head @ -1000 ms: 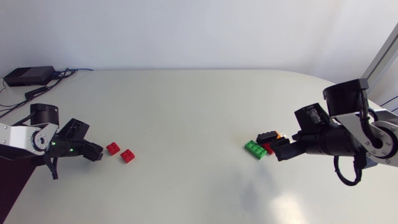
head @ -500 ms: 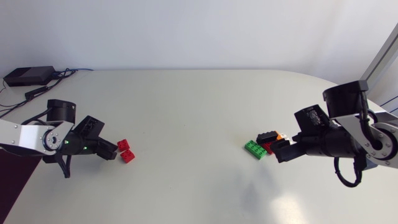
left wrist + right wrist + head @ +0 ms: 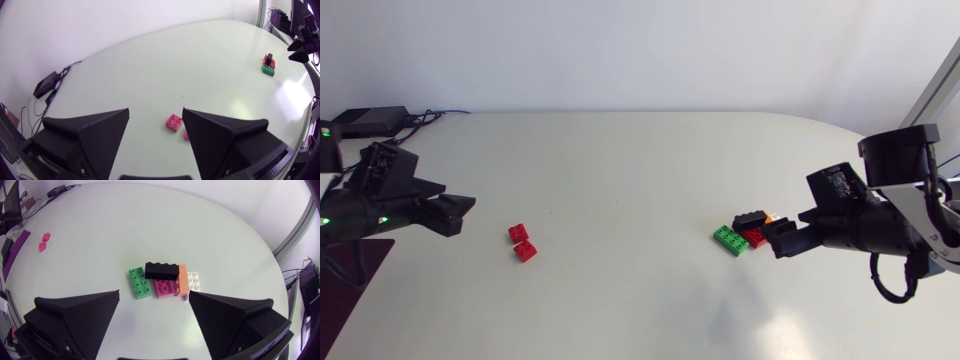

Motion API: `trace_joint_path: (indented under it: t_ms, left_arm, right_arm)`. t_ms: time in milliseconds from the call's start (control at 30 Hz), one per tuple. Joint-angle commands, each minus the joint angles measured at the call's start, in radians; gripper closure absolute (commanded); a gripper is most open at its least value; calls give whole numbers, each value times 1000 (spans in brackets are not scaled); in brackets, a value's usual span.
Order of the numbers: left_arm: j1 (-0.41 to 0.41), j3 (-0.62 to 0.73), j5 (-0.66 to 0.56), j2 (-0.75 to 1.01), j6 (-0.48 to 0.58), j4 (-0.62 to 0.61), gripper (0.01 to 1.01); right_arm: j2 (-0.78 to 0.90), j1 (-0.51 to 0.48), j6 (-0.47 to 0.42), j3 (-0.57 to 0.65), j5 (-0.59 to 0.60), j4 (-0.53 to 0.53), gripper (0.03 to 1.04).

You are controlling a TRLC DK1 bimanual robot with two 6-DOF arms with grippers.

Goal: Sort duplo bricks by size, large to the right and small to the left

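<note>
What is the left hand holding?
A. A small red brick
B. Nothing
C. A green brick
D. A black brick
B: the left hand is open with nothing between its fingers, and the red bricks lie on the table ahead of it.

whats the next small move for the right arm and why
Probably pull the right gripper back: it is open and empty, the green brick, black brick and other large ones sit grouped at the right, both small red bricks lie at the left. Nothing looks left to sort.
</note>
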Motion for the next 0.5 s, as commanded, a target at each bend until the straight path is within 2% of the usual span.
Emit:
trace_joint_path:
  t_ms: [0, 133, 267, 300, 367, 433, 467]
  left_arm:
    - [-16, -25, 7, -68, -47, -55, 241]
    - [-62, -69, 7, -65, -50, -58, 241]
    - [-153, -135, 7, 56, -57, -3, 249]
    - [-174, -145, 7, 87, -62, 14, 277]
    - [-208, -154, 7, 151, -76, 63, 410]
    - [-237, -131, 12, 239, -80, 77, 621]
    - [-248, -118, 18, 277, -82, 83, 697]
  right_arm:
    - [-30, -4, 17, -10, -5, -23, 66]
    - [-64, 5, 29, -27, -5, -30, 66]
    - [-81, 7, 33, -44, -5, -33, 66]
    - [-82, 7, 33, -46, -5, -35, 66]
    - [-85, 7, 32, -47, -4, -35, 66]
    - [-85, 7, 30, -47, -4, -37, 66]
    - [-85, 7, 30, -46, -4, -38, 66]
